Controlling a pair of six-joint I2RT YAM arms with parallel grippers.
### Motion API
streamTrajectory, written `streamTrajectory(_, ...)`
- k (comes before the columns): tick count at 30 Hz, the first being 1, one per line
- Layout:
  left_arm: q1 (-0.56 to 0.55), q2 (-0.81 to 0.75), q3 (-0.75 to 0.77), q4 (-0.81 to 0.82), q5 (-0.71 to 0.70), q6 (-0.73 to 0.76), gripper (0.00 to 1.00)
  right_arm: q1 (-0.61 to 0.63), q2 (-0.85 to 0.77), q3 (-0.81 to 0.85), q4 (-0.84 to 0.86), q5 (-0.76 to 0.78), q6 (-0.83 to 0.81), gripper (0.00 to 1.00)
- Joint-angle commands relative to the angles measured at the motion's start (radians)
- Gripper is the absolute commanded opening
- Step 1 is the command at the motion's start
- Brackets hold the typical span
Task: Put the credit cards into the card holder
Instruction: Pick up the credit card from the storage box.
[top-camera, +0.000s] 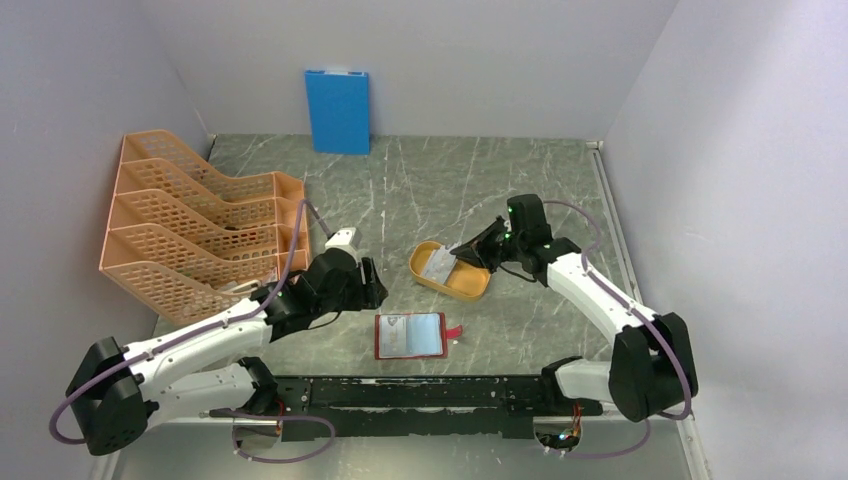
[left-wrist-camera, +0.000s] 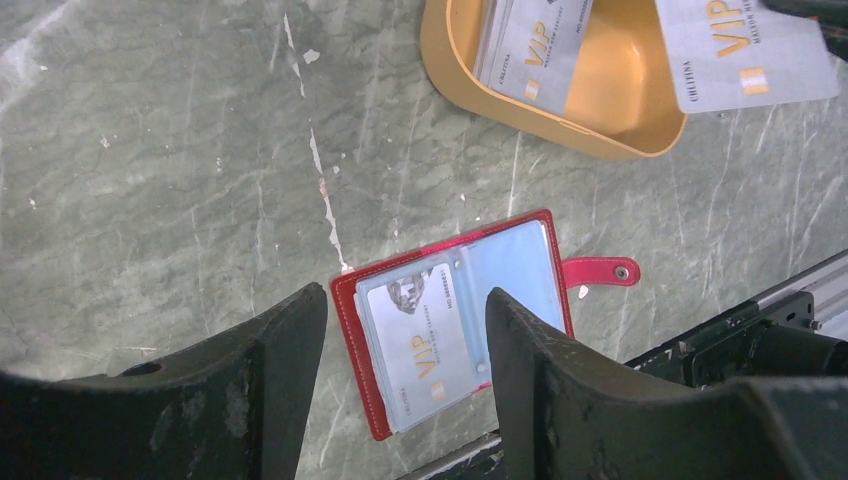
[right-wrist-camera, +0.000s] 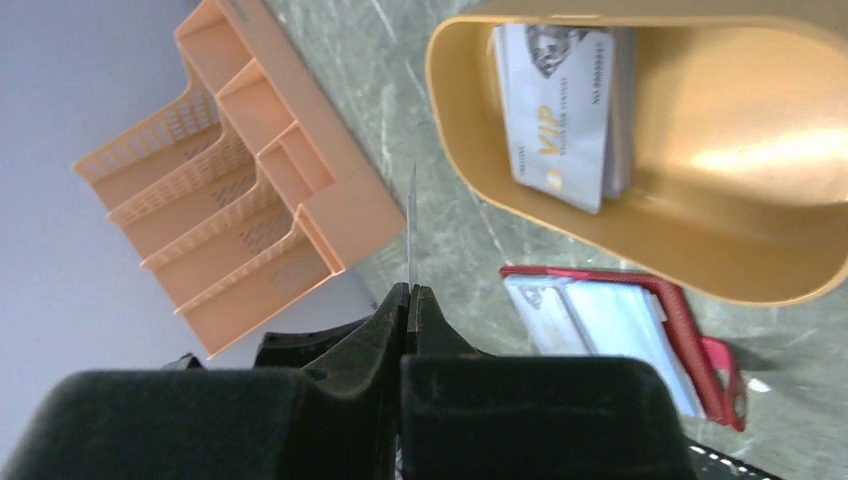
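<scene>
Just one card holder (top-camera: 410, 336), one tray (top-camera: 472, 284).

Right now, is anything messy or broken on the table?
Nothing looks broken or spilled. The red card holder lies open and flat, spare cards sit stacked in the yellow tray, and the right tool pinches one card by its edge.

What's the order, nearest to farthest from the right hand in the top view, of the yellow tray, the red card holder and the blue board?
Measured from the right hand, which is shut on a credit card:
1. The yellow tray, right next to the hand.
2. The card holder, lying open toward the arm bases, to the left.
3. The blue board, upright against the back wall.
</scene>
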Motion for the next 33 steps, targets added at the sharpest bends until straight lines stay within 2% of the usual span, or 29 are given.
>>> streamTrajectory(1,-0.003,-0.036,0.009,-0.004,-0.033,-0.003,0.64,-0.007,-0.057,0.048,-0.071,-0.052,0.066,0.0)
streamTrajectory(6,-0.001,-0.047,0.001,-0.006,-0.022,-0.01,0.64,-0.007,-0.093,0.045,-0.077,-0.053,0.022,0.0)
streamTrajectory(10,-0.004,-0.061,0.008,0.011,0.042,0.022,0.65,0.0,-0.146,0.082,-0.091,-0.063,-0.255,0.0)
streamTrajectory(12,-0.01,-0.078,-0.002,0.041,0.098,0.045,0.67,0.036,-0.222,0.081,-0.144,0.004,-0.403,0.0)
streamTrajectory(14,-0.028,-0.086,-0.01,0.049,0.121,0.054,0.7,0.068,-0.311,0.026,-0.158,0.032,-0.507,0.0)
streamTrajectory(16,-0.064,-0.074,-0.017,0.057,0.125,0.052,0.72,0.087,-0.382,-0.057,-0.157,-0.005,-0.565,0.0)
streamTrajectory(19,-0.141,-0.018,-0.02,0.089,0.108,0.027,0.75,0.128,-0.441,-0.173,-0.17,-0.028,-0.574,0.0)
streamTrajectory(25,-0.275,0.179,0.058,0.095,0.018,-0.011,0.76,0.24,-0.511,-0.312,-0.157,0.049,-0.515,0.0)
streamTrajectory(29,-0.317,0.32,0.152,0.059,-0.026,-0.014,0.73,0.264,-0.509,-0.351,-0.15,0.053,-0.516,0.0)
streamTrajectory(33,-0.323,0.39,0.201,0.007,-0.067,-0.033,0.7,0.268,-0.512,-0.379,-0.127,0.028,-0.517,0.0)
